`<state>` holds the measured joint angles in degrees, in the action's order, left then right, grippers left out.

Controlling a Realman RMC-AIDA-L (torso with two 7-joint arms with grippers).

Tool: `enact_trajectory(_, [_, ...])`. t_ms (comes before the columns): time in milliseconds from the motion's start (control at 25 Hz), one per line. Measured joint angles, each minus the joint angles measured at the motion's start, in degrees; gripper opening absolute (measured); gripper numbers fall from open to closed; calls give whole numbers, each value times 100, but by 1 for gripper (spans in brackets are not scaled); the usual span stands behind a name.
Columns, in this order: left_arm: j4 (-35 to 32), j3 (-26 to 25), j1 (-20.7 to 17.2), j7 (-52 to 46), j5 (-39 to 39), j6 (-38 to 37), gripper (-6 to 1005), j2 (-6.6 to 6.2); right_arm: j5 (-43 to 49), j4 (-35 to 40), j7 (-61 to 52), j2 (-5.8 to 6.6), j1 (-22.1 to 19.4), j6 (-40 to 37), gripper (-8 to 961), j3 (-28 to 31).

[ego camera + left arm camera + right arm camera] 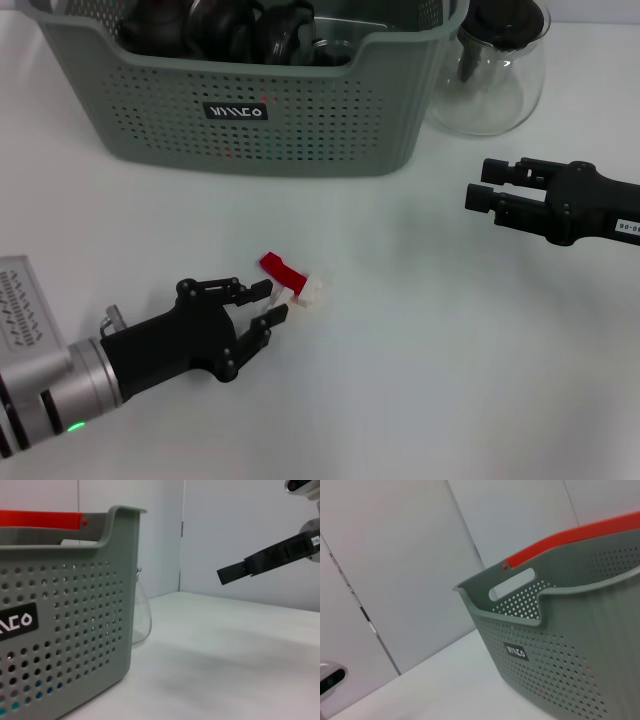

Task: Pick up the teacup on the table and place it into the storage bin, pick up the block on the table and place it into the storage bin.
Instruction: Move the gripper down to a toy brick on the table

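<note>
Your left gripper (pixel 268 303) sits low on the white table (pixel 430 380), well in front of the storage bin (pixel 290 110), with its fingers spread a little way apart and closed on nothing. The block (pixel 296 280), a red piece joined to a white piece, lies just beyond those fingertips, touching or nearly touching them; you cannot tell which from the head view. It is in front of the bin's dipped rim and a little to the right of the black label (pixel 236 111).

Watch the approach. The jaws are narrowly open and the block lies slantwise to them, so if you push forward as things stand, a fingertip will likely shove the block away or spin it rather than straddle it. Its two-part shape may also tip or slip when squeezed off-centre. On the carry, the bin's front wall is tall, so lift well clear before crossing the rim.

No teacup stands on the table; dark rounded items already lie inside the bin, though you cannot say for certain what they are.

Your right gripper (pixel 485 192) hovers to the right of the bin, in front of the glass teapot (pixel 495 70), fingers more than half open and empty.

The table is plain, smooth and matte white. Pale grey panelled walls stand behind the bin, which carries a red handle (pixel 570 536).
</note>
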<state>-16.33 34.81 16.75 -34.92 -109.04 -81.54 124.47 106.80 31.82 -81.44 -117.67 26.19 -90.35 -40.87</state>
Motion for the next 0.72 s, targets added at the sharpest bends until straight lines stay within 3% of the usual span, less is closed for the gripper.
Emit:
enact_trajectory(120, [139, 0, 20, 172, 33, 91, 117, 6, 1, 0, -3, 4, 0, 0, 584, 0])
enact_trajectory(200, [244, -1, 52, 273, 63, 224, 344, 8, 6, 0, -5, 5, 0, 0, 584, 0])
enact_trajectory(440, [378, -1, 112, 454, 117, 507, 414, 16, 14, 0, -10, 5, 0, 0, 584, 0])
enact_trajectory(720, [435, -9, 69, 692, 375, 714, 415, 5, 16, 0, -19, 1, -6, -1, 584, 0])
